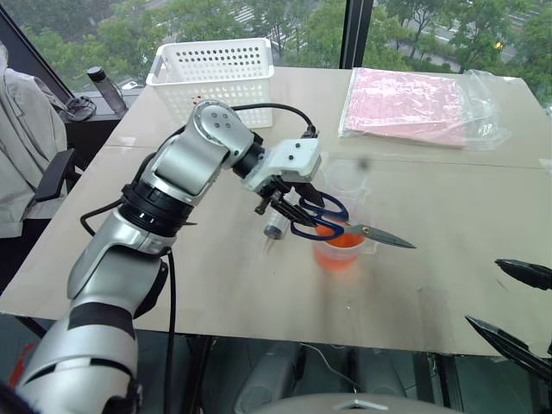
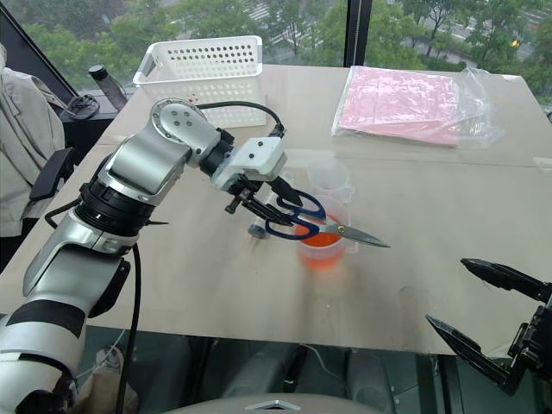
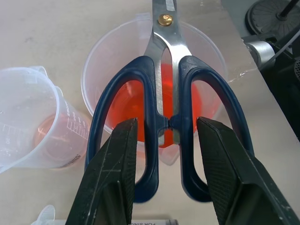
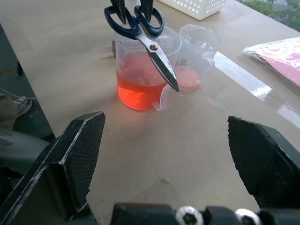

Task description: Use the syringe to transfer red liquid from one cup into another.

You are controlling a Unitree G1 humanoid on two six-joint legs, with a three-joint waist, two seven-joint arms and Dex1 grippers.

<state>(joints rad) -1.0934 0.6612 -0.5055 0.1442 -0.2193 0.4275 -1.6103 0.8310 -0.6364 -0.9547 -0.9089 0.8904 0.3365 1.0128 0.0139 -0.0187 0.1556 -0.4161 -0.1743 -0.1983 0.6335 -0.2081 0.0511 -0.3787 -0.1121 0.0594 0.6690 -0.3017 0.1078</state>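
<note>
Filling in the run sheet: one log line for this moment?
left pincer: shut on scissors over larger cup | right pincer: open | syringe: on table

Wooden table (image 1: pixel 216 285) beside tall windows (image 1: pixel 302 21)

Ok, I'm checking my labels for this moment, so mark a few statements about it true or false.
1. The left gripper holds the blue-handled scissors. True.
2. The scissors are lying flat. False: they hang, blades slanting down, over the larger cup.
3. The right gripper has its jaws open and empty. True.
4. The smaller cup is empty. False: a little red liquid sits in its bottom.
</note>
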